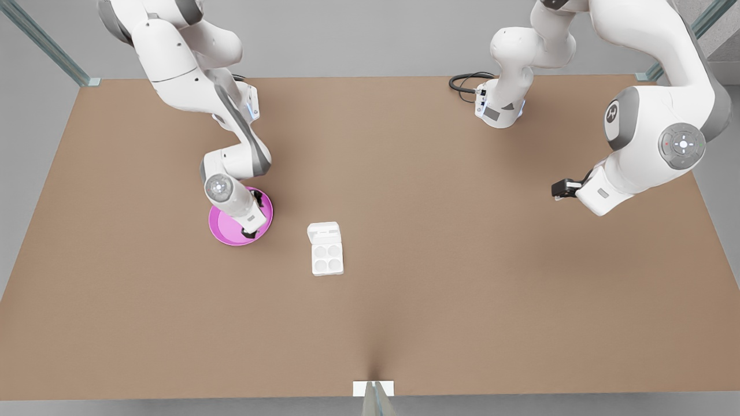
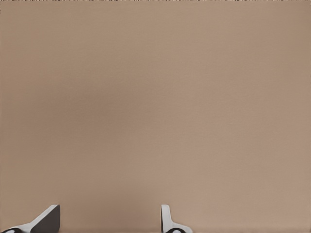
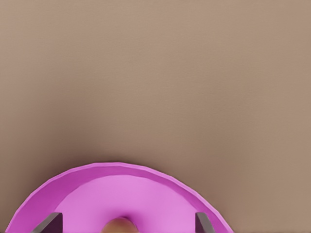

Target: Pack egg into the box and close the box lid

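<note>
The tan egg (image 3: 120, 226) lies on a round pink plate (image 3: 92, 194), and my right gripper (image 3: 125, 217) hangs open just over it with a finger on either side. In the front view that gripper (image 1: 256, 216) is over the plate (image 1: 224, 231) at the left, and its hand hides the egg. The white box (image 1: 328, 258) lies on the table to the plate's right, its four cups bare. The box lid (image 1: 324, 232) is folded back flat on the far side. My left gripper (image 1: 563, 189) waits at the far right, open (image 2: 107, 217) above bare table.
A black cable (image 1: 465, 84) loops by the arm base at the back right. Brown table (image 1: 462, 277) stretches between the box and the left gripper. A small white marker (image 1: 373, 388) sits at the front edge.
</note>
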